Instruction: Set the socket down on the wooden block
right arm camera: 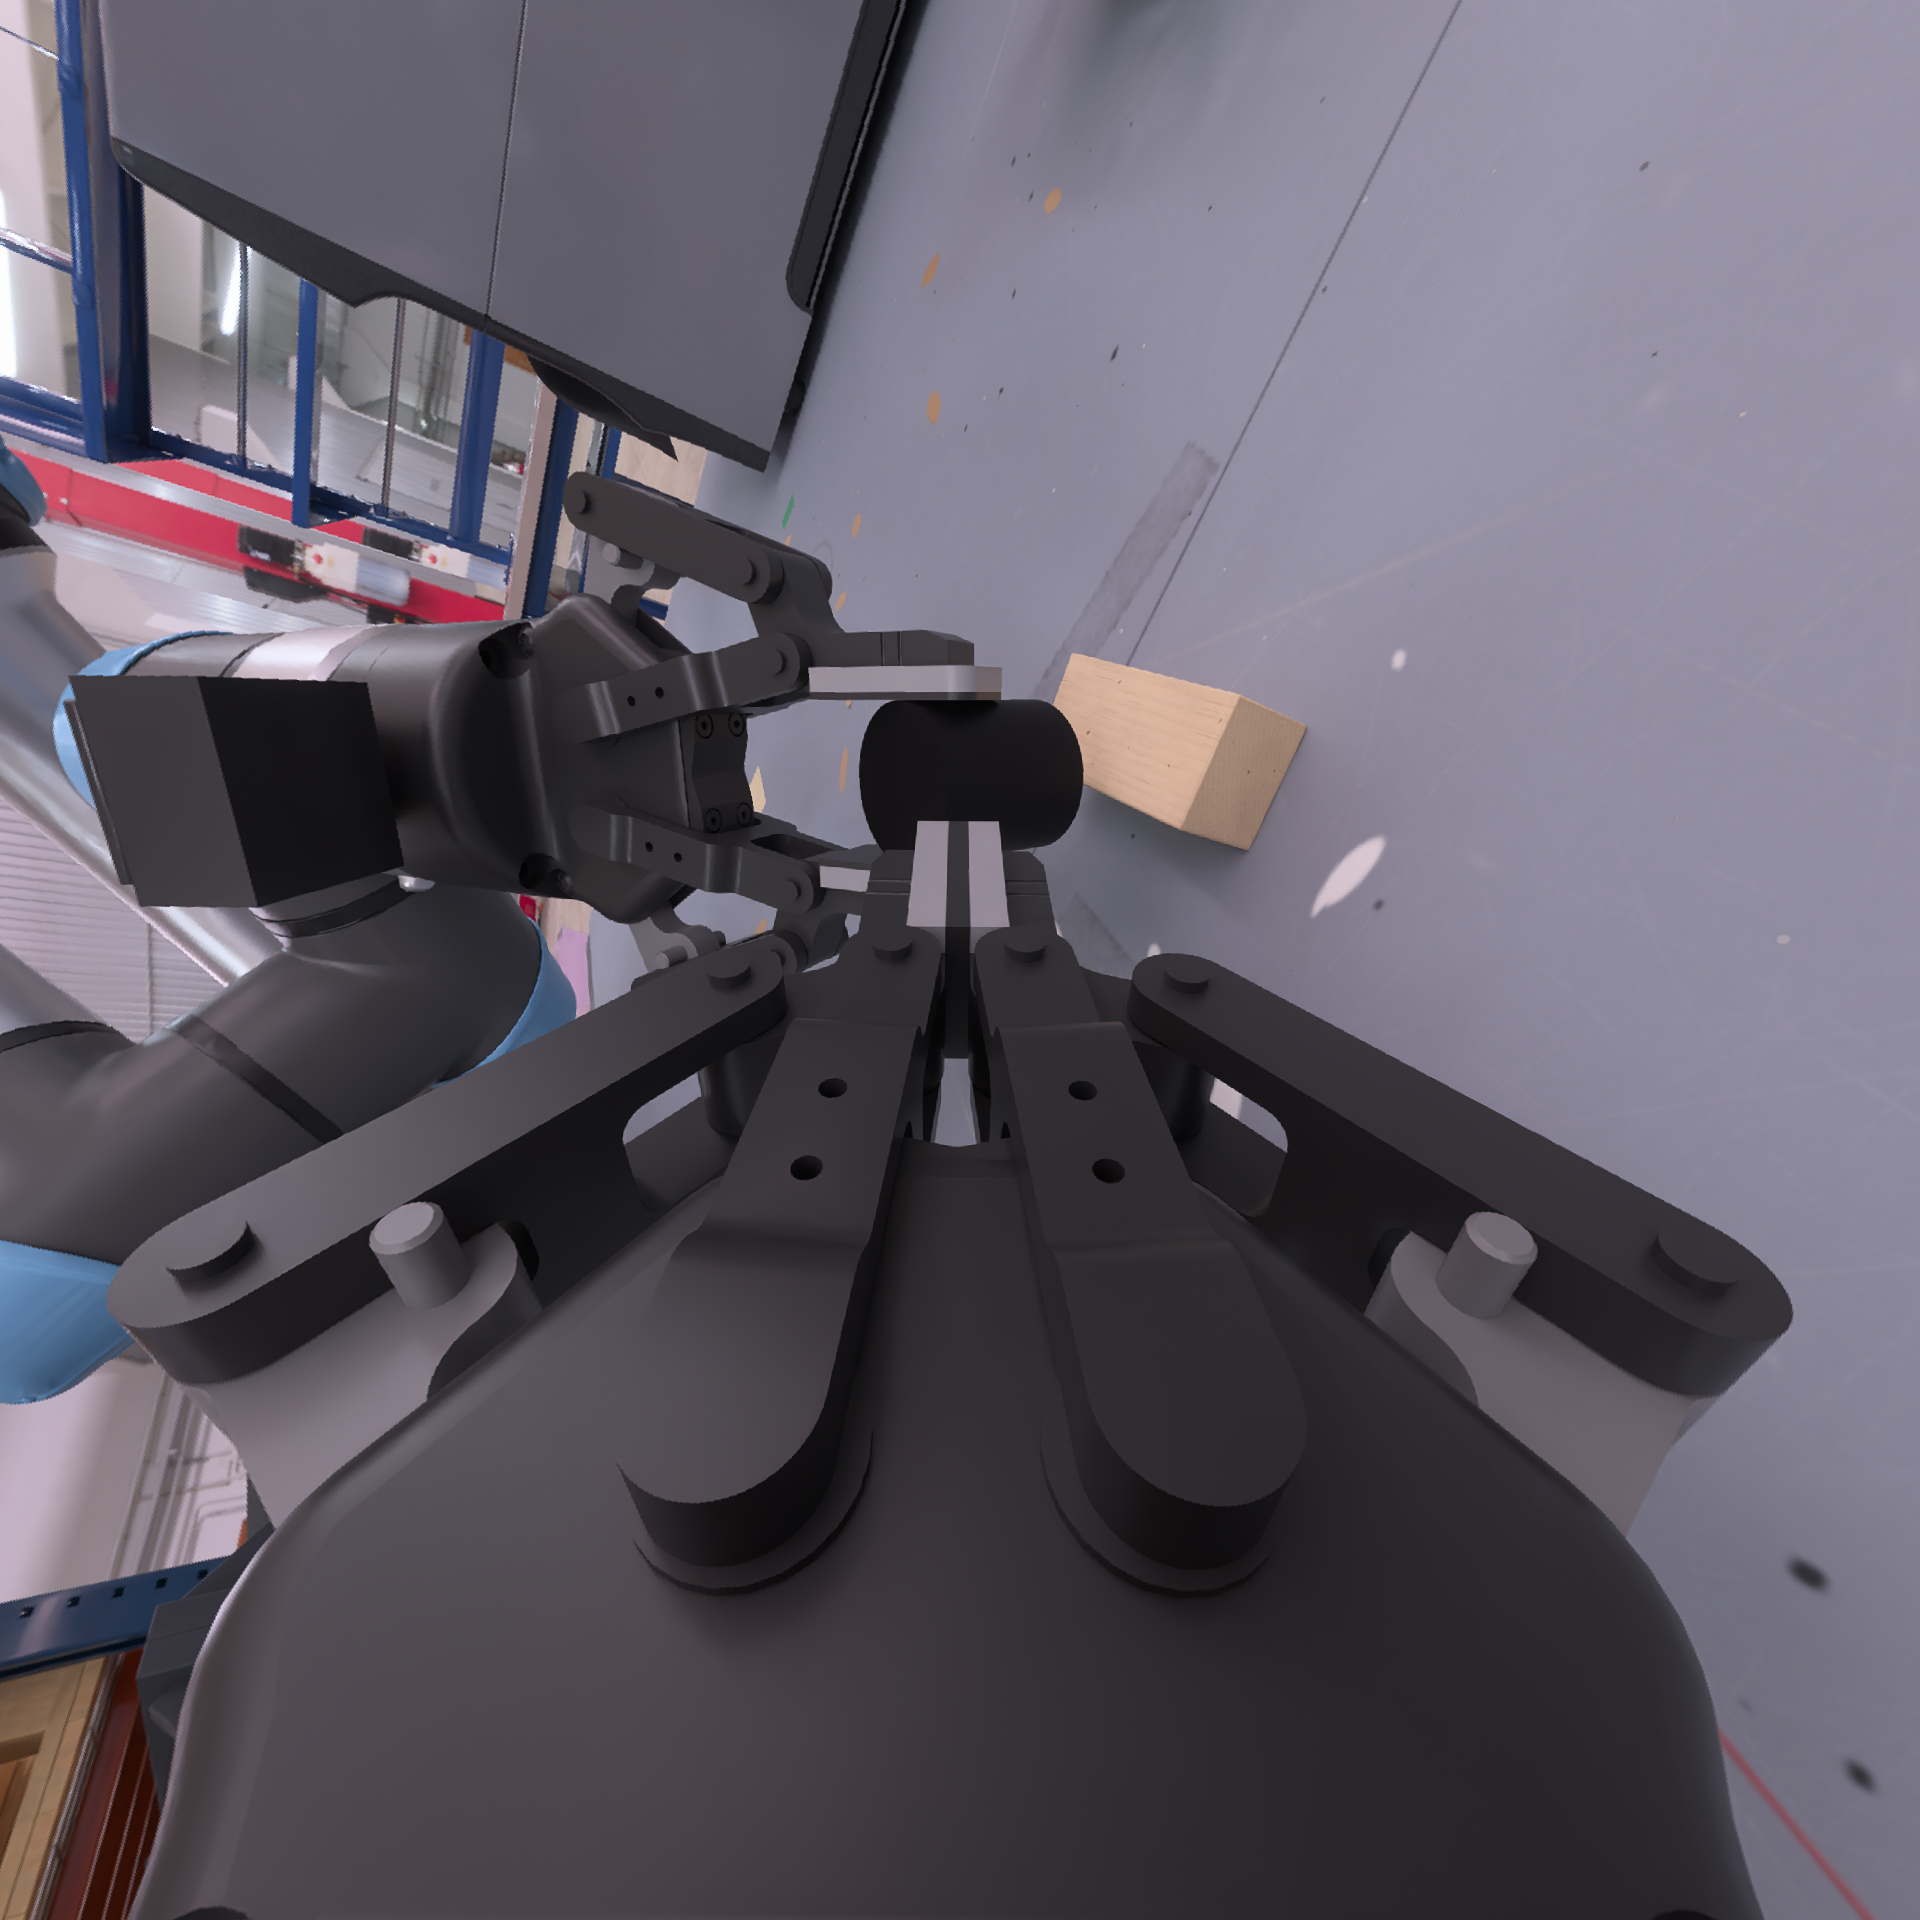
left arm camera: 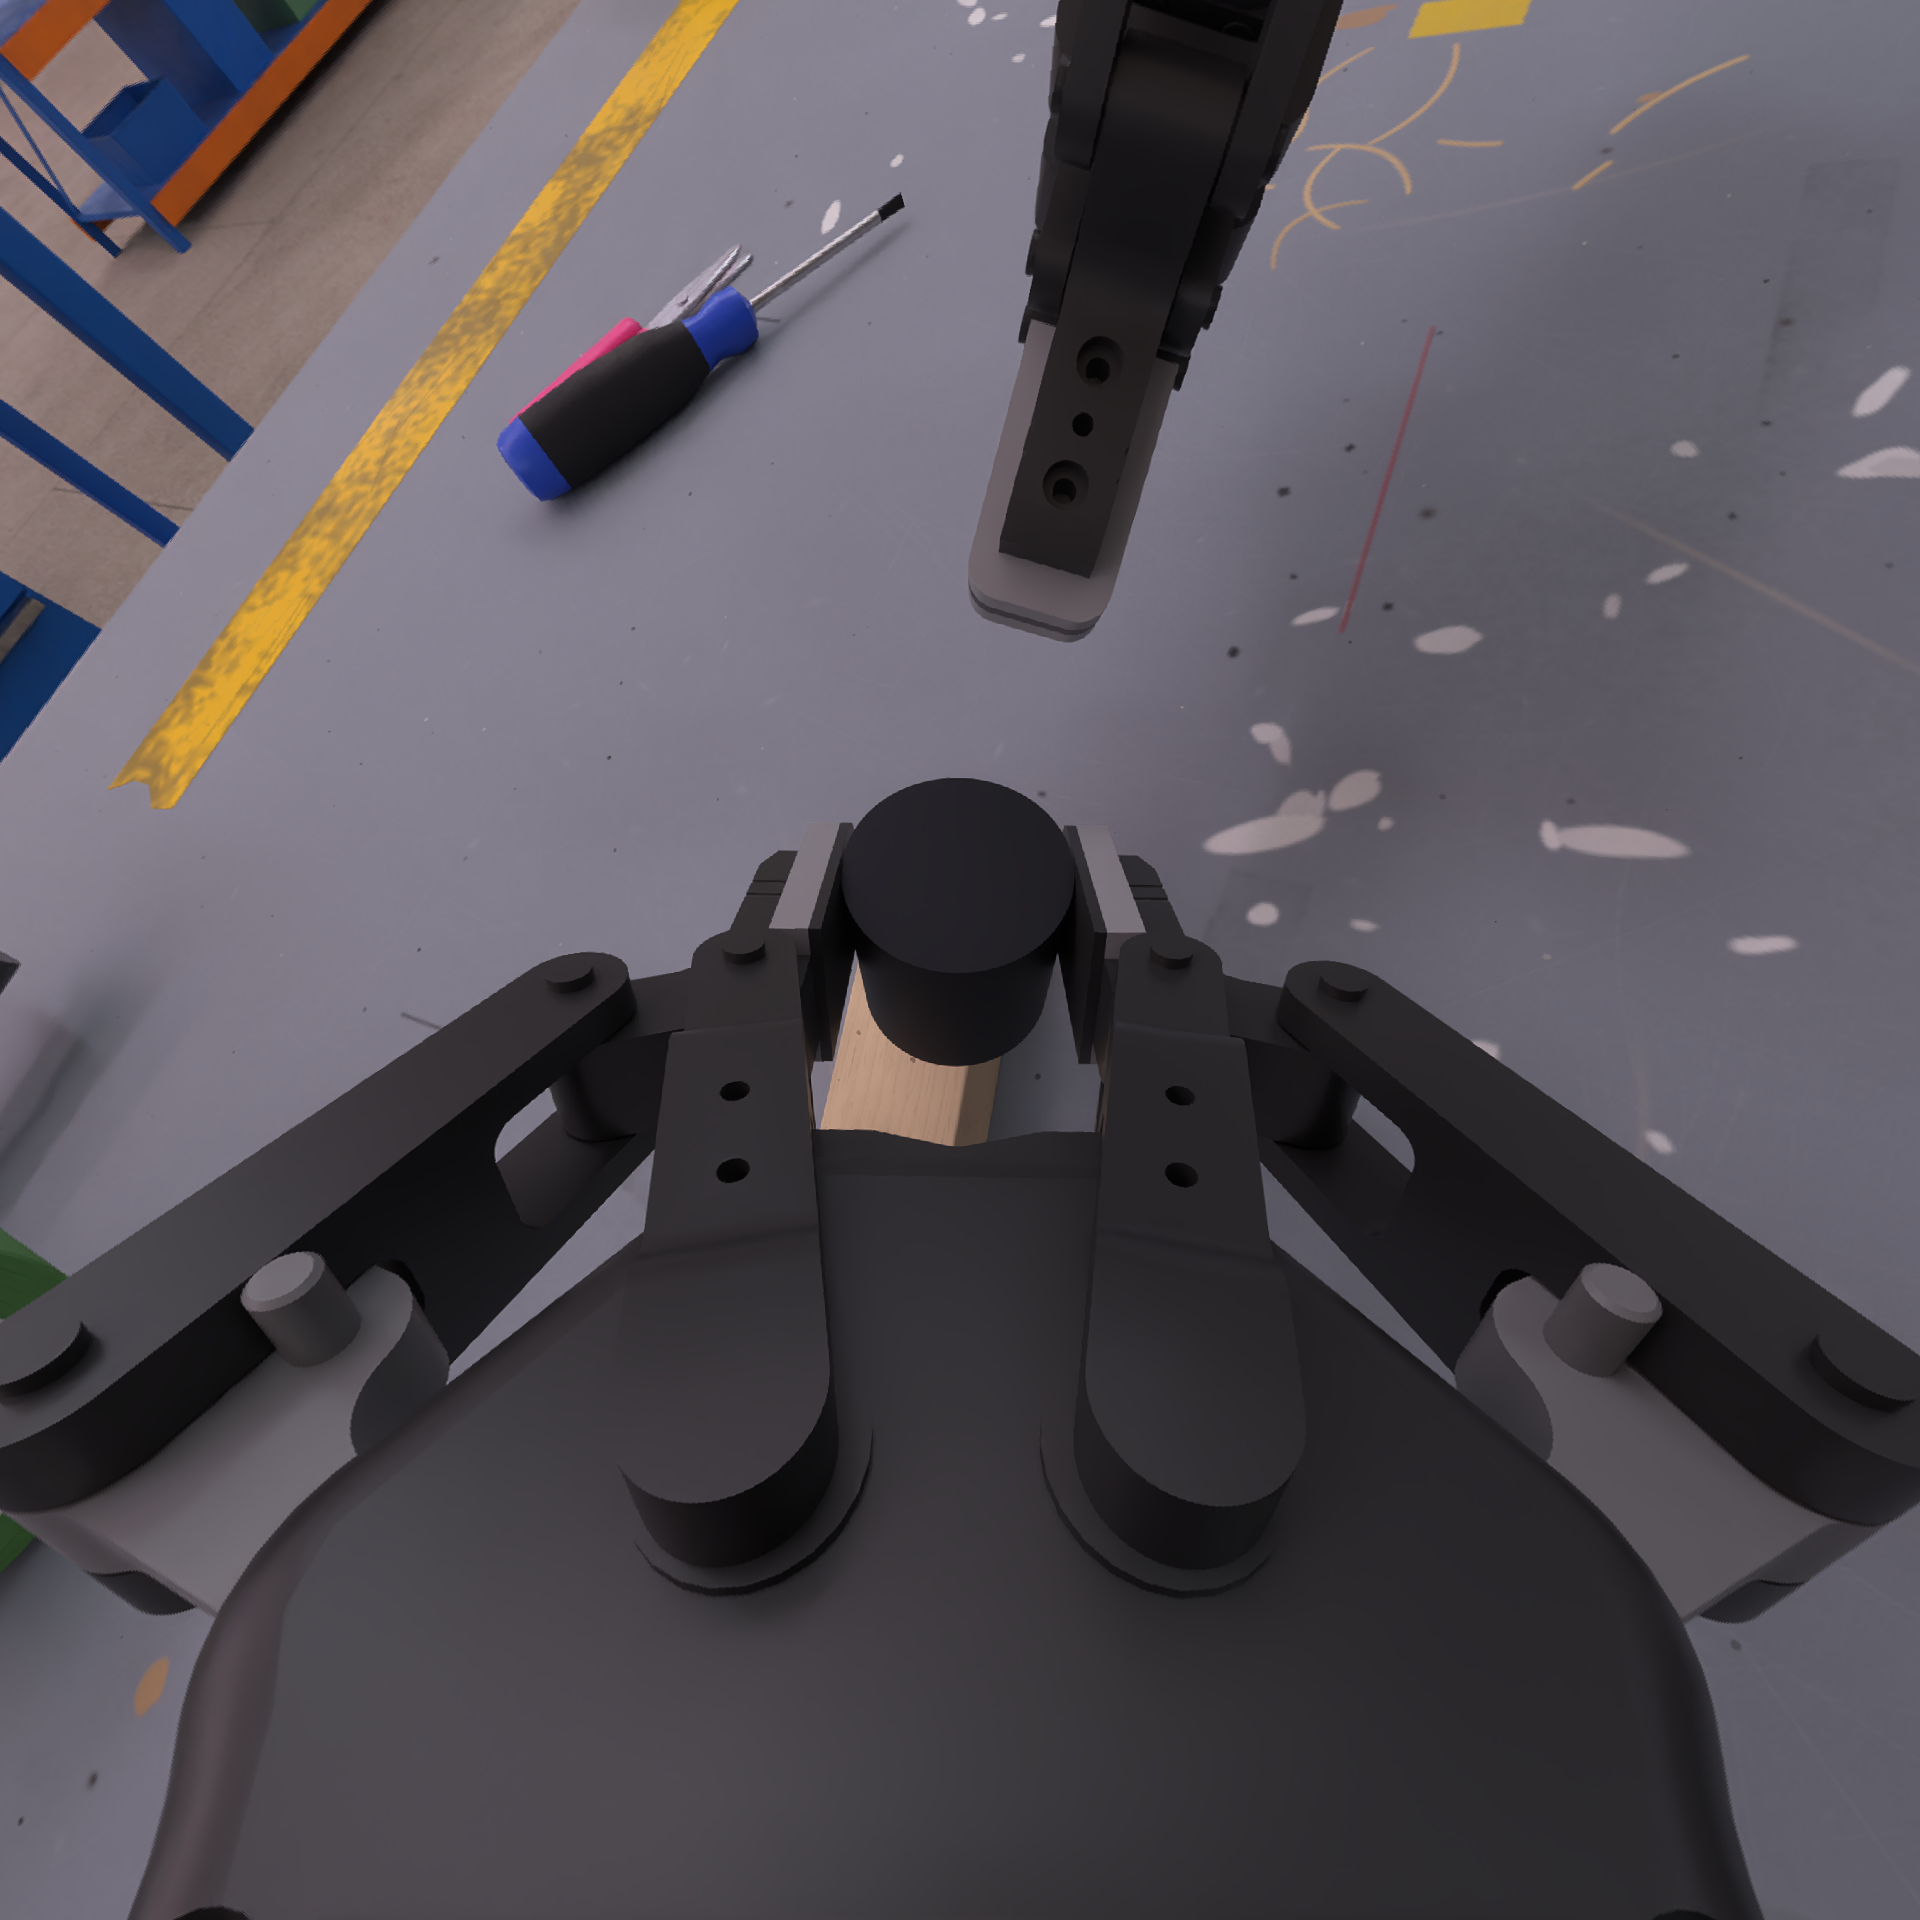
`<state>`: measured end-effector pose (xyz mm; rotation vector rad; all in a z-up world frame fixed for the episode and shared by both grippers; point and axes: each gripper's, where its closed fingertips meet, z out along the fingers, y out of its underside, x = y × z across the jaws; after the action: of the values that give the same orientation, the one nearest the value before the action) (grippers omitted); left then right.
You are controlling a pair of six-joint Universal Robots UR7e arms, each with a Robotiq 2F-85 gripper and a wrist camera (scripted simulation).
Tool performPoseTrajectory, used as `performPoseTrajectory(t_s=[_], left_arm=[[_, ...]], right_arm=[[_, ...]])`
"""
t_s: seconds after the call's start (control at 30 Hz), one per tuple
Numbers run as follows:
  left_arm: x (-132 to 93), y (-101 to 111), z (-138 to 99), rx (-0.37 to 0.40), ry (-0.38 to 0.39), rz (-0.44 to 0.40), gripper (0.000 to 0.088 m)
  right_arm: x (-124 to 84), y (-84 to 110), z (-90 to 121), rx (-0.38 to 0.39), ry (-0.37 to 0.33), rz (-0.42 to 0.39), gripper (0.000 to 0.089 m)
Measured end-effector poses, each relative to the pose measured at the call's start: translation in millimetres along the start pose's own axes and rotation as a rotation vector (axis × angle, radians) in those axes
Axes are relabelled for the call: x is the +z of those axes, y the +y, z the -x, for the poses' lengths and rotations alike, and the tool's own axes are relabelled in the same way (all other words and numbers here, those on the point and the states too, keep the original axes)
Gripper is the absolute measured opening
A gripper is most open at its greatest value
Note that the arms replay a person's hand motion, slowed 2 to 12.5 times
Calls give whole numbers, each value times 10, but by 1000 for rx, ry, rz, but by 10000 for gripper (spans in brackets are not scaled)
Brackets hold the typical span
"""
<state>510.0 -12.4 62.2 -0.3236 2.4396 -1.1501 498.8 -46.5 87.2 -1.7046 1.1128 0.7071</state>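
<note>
**Socket held over the block**

Closest in, the left gripper (left arm camera: 956,914) has its pads (left arm camera: 805,883) clamped on either side of the socket (left arm camera: 956,904), a plain black cylinder with no marking I can make out. Its flat end faces the left wrist camera. Just past it, the pale wooden block (left arm camera: 904,1081) shows between the fingers, lying on the grey table (left arm camera: 623,727). From the right wrist view the socket (right arm camera: 971,774) sits in front of the block (right arm camera: 1174,753), at or very near its top face; whether the two touch I cannot tell from here.

The right gripper (right arm camera: 954,873) has its pads pressed together with nothing between them, its tips just beside the socket. In the left view it (left arm camera: 1039,603) hangs over the table beyond the socket.

Farther out on the table lies a screwdriver (left arm camera: 644,395) with a black and blue handle, its shaft pointing away, resting across something pink-handled with metal blades, perhaps scissors (left arm camera: 691,286). A worn yellow stripe (left arm camera: 416,416) runs along the table edge, and white and tan paint flecks are scattered over the surface. Beyond the edge stands blue and orange shelving (left arm camera: 156,135).

No writing, label or brand mark is readable on anything here.
</note>
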Motion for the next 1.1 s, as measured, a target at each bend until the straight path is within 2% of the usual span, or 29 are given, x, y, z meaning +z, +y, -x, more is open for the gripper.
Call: performPoseTrajectory(t_s=[1.1], left_arm=[[-4,5,10,11,-32,8,350]], right_arm=[[7,-6,-13,4,24,1,0]])
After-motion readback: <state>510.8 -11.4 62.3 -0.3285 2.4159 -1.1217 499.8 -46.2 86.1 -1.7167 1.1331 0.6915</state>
